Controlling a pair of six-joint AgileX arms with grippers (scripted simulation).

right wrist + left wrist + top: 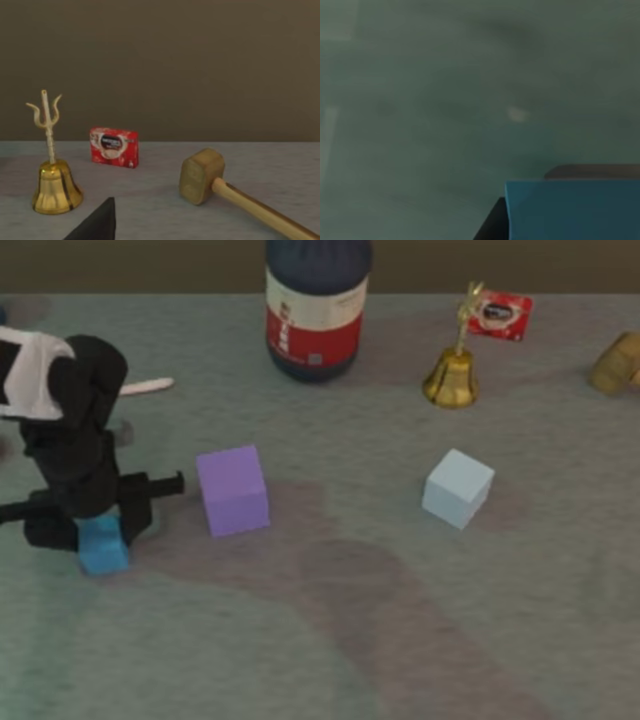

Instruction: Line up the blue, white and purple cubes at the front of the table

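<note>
Rendered simulation test scene, not a lived-in room. A mottled grey-green tabletop (400, 640) meets a plain, featureless brown backdrop at its far edge. Unrelated props stand along that far edge: a dark bottle with a red-and-white label (317, 305), a brass bell with a trident handle (451, 375), a small red carton (499, 315) and a wooden mallet (215, 182). 3 plain matte cubes share the surface.

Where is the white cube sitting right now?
In the top view the white cube sits alone right of centre on the table, below the gold bell and well right of the purple cube.
</note>
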